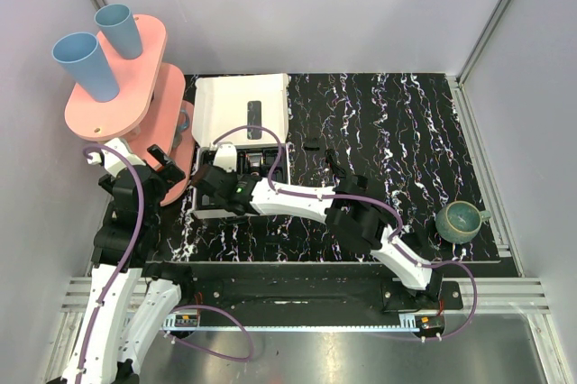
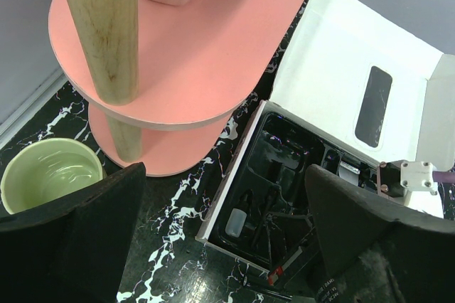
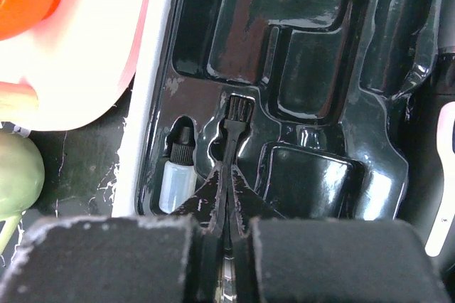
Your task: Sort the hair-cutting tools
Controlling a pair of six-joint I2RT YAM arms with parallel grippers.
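Note:
My right gripper (image 3: pixel 227 175) is shut on the handle of a small black cleaning brush (image 3: pixel 238 112). It holds the brush bristles forward just over a slot of the black moulded tray (image 3: pixel 313 68), beside a small clear bottle (image 3: pixel 174 178) seated in the tray. In the top view this gripper (image 1: pixel 216 187) reaches into the white box (image 1: pixel 239 96). A small black piece (image 1: pixel 313 144) lies on the mat right of the box. My left gripper (image 2: pixel 224 232) is open and empty, hovering left of the box. I cannot make out the clipper.
A pink three-tier stand (image 1: pixel 117 86) with two blue cups (image 1: pixel 86 64) stands at the far left, close to my left arm. A pale green cup (image 2: pixel 50 175) sits under it. A dark teal bowl (image 1: pixel 457 221) sits at the right of the mat.

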